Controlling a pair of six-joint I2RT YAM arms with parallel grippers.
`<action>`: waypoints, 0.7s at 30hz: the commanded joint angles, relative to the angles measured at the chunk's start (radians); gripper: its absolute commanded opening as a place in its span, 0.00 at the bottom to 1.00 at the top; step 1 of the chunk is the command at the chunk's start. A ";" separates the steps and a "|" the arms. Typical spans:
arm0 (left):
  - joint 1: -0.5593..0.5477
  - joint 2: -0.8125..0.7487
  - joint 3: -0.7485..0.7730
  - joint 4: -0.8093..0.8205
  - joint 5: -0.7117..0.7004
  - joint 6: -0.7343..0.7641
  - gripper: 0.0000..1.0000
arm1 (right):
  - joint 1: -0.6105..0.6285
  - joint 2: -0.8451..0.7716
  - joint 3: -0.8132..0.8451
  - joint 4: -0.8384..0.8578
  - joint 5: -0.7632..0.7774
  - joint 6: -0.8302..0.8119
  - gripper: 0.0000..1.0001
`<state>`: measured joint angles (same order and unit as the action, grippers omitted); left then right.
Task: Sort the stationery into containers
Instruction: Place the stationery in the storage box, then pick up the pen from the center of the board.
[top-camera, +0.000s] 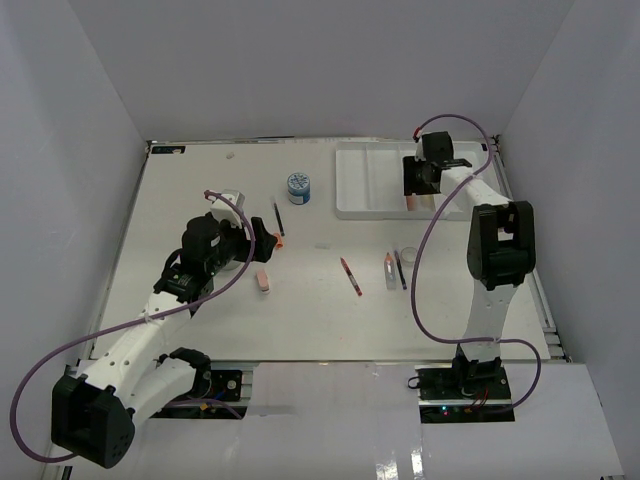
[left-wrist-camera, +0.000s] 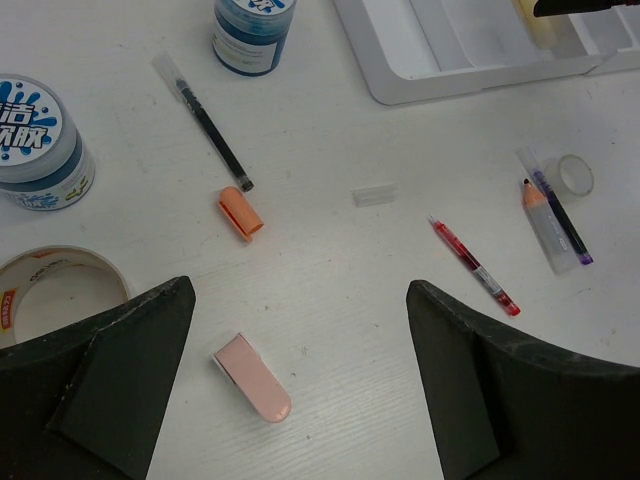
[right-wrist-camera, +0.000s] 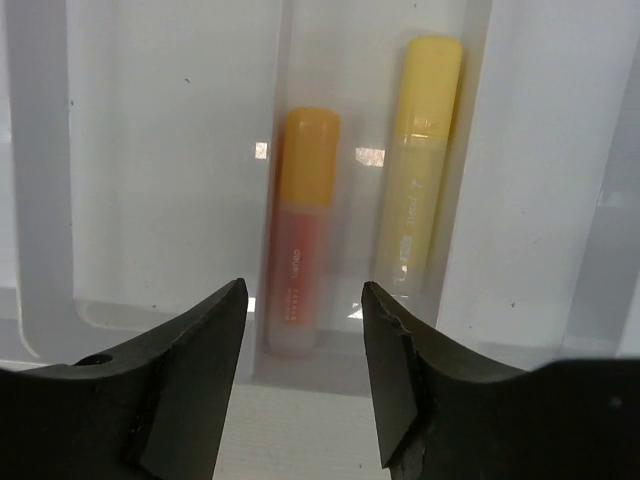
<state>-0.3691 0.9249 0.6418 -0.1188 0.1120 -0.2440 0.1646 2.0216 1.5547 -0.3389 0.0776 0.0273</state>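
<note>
The white divided tray (top-camera: 370, 180) stands at the back right. My right gripper (right-wrist-camera: 305, 300) hangs open just above it, at the near end of an orange marker (right-wrist-camera: 300, 240) that lies in a compartment beside a yellow marker (right-wrist-camera: 422, 160); nothing sits between the fingers. My left gripper (left-wrist-camera: 300, 290) is wide open over the table, with the pink eraser (left-wrist-camera: 252, 376) lying loose below, nearer its left finger. Loose on the table are a black pen (left-wrist-camera: 210, 135), an orange cap (left-wrist-camera: 241, 212) and a red pen (left-wrist-camera: 473, 265).
Two blue-lidded jars (left-wrist-camera: 35, 140) (left-wrist-camera: 253, 30) stand left and far of the left gripper, a tape roll (left-wrist-camera: 55, 290) by its left finger. A purple pen with a clear stick (left-wrist-camera: 555, 215) and a small clear roll (left-wrist-camera: 575, 173) lie right of centre.
</note>
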 joint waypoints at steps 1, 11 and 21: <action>-0.002 -0.021 -0.004 0.018 -0.006 0.000 0.98 | -0.002 -0.033 0.053 -0.031 -0.022 0.002 0.59; -0.002 -0.020 -0.001 0.007 -0.034 -0.020 0.98 | 0.084 -0.340 -0.186 -0.077 0.020 0.091 0.82; -0.002 -0.020 -0.002 -0.004 -0.058 -0.032 0.98 | 0.297 -0.554 -0.537 -0.032 0.100 0.244 0.77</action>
<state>-0.3691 0.9237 0.6418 -0.1196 0.0734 -0.2691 0.4355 1.5108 1.0939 -0.3981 0.1471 0.1879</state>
